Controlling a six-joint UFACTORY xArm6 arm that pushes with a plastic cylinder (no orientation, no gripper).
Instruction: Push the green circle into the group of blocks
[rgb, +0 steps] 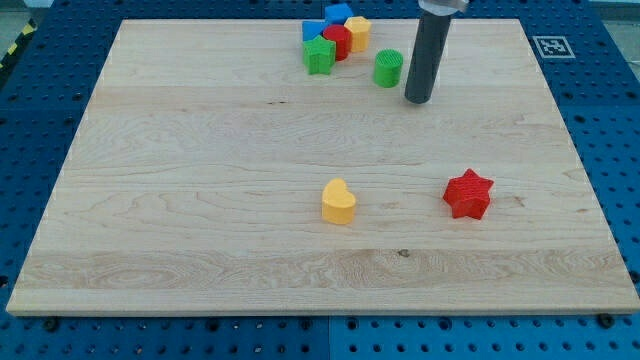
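Note:
The green circle (388, 68) stands near the view's top, right of centre. My tip (418, 99) rests on the board just to its right and slightly lower, a small gap apart. The group of blocks sits to the circle's upper left at the board's top edge: a green block (319, 55), a red block (337, 41), a yellow block (357, 33), and two blue blocks (338, 14) (312, 29). A gap separates the green circle from this group.
A yellow heart (339, 202) lies below the centre. A red star (468, 194) lies to its right. The wooden board (200, 200) sits on a blue perforated table. A marker tag (553, 46) is at the top right.

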